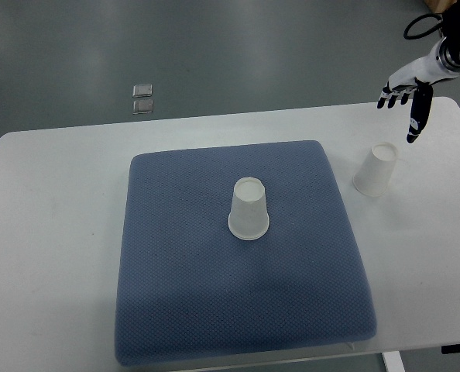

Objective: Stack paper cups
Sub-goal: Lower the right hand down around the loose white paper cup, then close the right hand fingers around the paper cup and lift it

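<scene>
The robot's right hand (405,101), white-backed with black fingers, hangs at the upper right of the top view. Its arm comes in from the right edge near the top corner, with a round grey wrist joint (452,53) and a black cable looping just above and to the left of it. The hand slopes down and to the left from that wrist. Its fingers (391,96) are spread and loosely extended in a short row, pointing downward, and hold nothing. The black thumb (418,116) stands apart from them, reaching lower than the fingertips. The left arm does not show.
</scene>
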